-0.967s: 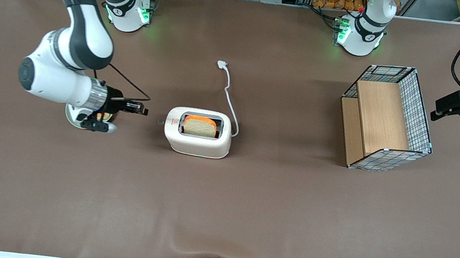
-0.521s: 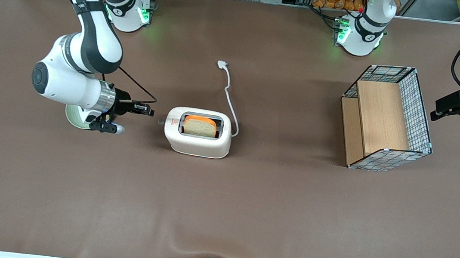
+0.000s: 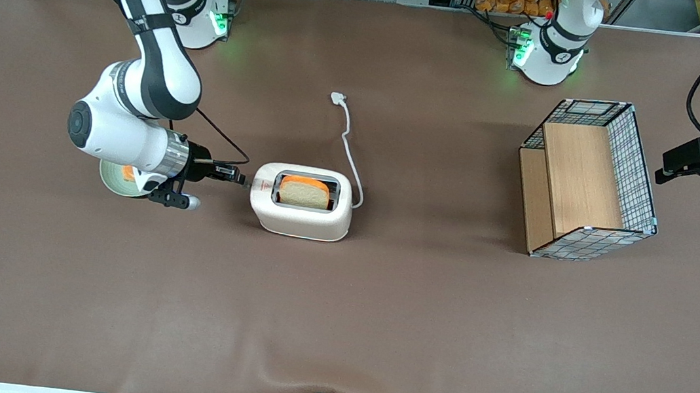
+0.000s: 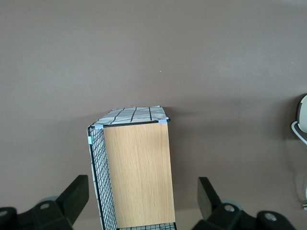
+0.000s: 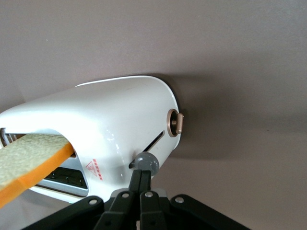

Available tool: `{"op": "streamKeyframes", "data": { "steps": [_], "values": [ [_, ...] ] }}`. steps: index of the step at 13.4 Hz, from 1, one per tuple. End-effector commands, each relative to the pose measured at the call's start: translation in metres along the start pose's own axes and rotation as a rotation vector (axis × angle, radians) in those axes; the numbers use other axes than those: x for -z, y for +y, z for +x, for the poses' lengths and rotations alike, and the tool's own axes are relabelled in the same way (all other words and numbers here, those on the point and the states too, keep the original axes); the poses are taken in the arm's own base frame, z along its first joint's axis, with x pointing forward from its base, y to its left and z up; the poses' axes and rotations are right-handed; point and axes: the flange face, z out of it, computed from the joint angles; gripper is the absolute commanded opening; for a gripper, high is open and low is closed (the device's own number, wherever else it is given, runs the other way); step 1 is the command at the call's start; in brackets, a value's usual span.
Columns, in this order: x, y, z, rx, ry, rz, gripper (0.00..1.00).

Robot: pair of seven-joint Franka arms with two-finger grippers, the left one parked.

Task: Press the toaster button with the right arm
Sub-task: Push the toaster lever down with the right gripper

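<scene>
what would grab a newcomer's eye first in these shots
The white toaster near the table's middle, with a slice of toast standing in its slot. The right arm's pincer is shut, its tip against the grey button on the toaster's end. A wire basket with wooden panels lies toward the parked arm's end.

Brown table: toaster, basket.

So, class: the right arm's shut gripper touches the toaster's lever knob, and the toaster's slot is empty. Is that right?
Not quite: the toaster slot holds a slice of bread, as the front view shows. The rest stands: the shut gripper touches the lever knob.
</scene>
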Motion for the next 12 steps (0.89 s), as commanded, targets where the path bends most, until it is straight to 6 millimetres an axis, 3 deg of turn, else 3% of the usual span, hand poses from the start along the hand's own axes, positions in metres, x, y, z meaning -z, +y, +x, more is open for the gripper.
{"op": "streamKeyframes", "data": {
  "steps": [1,12],
  "values": [
    [-0.004,0.0,0.002,-0.01,0.011,0.019,0.0],
    [-0.017,0.004,0.007,-0.014,0.025,0.007,0.0]
  ]
}}
